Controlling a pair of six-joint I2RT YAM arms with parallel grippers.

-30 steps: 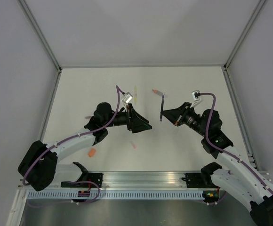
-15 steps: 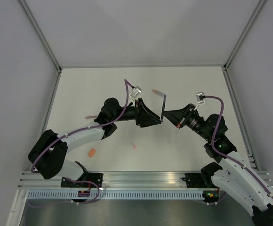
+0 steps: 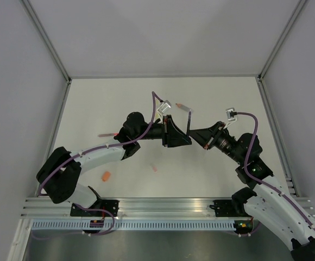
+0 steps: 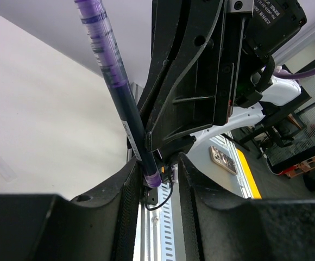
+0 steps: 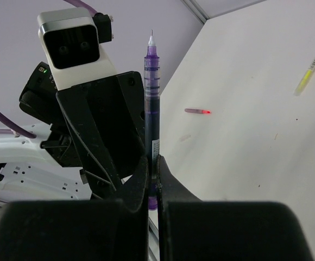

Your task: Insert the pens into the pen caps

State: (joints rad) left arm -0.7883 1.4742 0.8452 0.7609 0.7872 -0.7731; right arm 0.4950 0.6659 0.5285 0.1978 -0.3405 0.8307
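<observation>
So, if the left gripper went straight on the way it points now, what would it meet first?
The dark purple pen, held by the right gripper; its lower end sits between the open fingers of the left gripper. Close behind the pen come the right gripper's fingers, though depth is unclear.

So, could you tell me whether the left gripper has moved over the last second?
Yes. The left gripper has shifted right, away from the orange cap, up to the purple pen in the right gripper.
</observation>
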